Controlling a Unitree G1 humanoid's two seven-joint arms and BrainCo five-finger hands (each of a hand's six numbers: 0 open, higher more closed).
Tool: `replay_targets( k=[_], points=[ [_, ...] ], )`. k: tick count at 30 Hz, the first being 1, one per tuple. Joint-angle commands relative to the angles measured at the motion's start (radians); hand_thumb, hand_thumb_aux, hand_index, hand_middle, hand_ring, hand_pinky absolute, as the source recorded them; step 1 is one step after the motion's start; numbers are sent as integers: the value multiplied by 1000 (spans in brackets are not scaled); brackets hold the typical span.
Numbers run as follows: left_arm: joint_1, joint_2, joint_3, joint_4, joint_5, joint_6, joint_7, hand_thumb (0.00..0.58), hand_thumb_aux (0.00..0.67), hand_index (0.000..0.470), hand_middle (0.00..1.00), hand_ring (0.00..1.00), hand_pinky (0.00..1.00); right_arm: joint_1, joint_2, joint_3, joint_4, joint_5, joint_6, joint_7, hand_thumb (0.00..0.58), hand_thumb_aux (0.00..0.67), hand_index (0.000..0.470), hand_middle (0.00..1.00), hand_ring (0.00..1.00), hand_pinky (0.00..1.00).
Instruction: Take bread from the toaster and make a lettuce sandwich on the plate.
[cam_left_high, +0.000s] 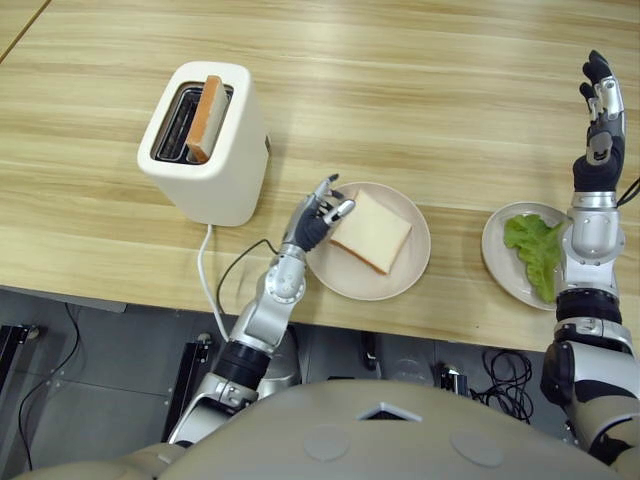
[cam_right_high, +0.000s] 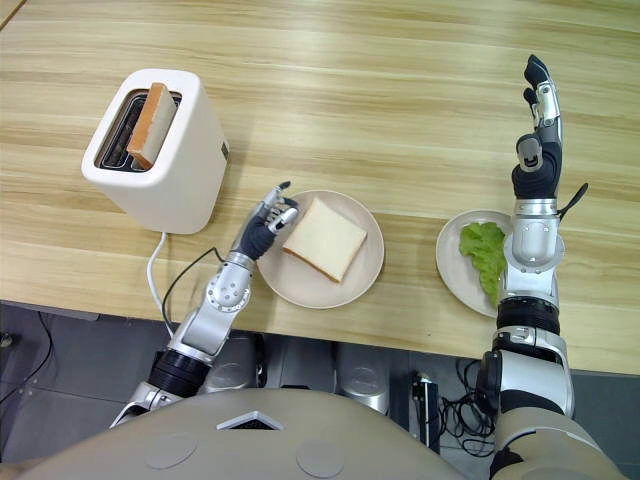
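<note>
- Closest in, the left hand (cam_left_high: 320, 215) comes up from below the table's front edge to the left rim of the plate (cam_left_high: 400, 287). It hovers near the corner of the bread slice (cam_left_high: 372, 232). It is not pinching that corner; its fingers are opening.
- The slice lies flat on the plate, turned a bit askew, and I'd say it is meant as the sandwich's base.
- Right of the plate, well apart, a lettuce leaf (cam_left_high: 535, 252) sits on its own smaller dish (cam_left_high: 494, 250). It looks ready to be carried across as the next layer.
- Beyond that dish, farther right of the plate, the right hand (cam_left_high: 598, 120) stands upright over the table (cam_left_high: 420, 100). Its fingers are spread and hold nothing, and its forearm runs across the dish's right side. It seems parked out of the way.
- Up and left of the plate, the toaster (cam_left_high: 215, 180) has a second slice (cam_left_high: 207, 118) poking out of a slot, probably the top piece. Its cord (cam_left_high: 203, 265) trails off the table edge left of the plate.
</note>
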Motion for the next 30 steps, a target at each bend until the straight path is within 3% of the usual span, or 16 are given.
replay_targets(
  k=[1, 9, 12, 15, 18, 23, 30],
  points=[
    [50, 22, 9, -71, 3, 29, -18, 0, 0, 0, 0, 0, 0, -4, -10, -1, 15, 3, -6, 0, 0, 0, 0, 0, 0, 0],
    [97, 92, 45, -248, 36, 62, -47, 0, 0, 0, 0, 0, 0, 11, -53, -6, 44, -32, -31, -16, 0, 0, 0, 0, 0, 0],
    [87, 98, 63, -259, 16, 42, -43, 0, 0, 0, 0, 0, 0, 53, -117, 1, 73, -168, -100, -95, 0, 0, 0, 0, 0, 0],
    [74, 80, 86, -254, -48, -35, -28, 0, 0, 0, 0, 0, 0, 107, -211, 27, 126, -393, -110, -301, 0, 0, 0, 0, 0, 0],
    [59, 59, 113, -244, -92, -96, -7, 0, 0, 0, 0, 0, 0, 143, -303, 107, 192, -616, -54, -575, 0, 0, 0, 0, 0, 0],
    [52, 46, 149, -228, -123, -124, -5, 0, 0, 0, 0, 0, 0, 135, -380, 280, 352, -799, 66, -883, 0, 0, 0, 0, 0, 0],
    [66, 52, 164, -201, -118, -124, -10, 0, 0, 0, 0, 0, 0, 119, -392, 488, 521, -893, 191, -1037, 0, 0, 0, 0, 0, 0]
  ],
)
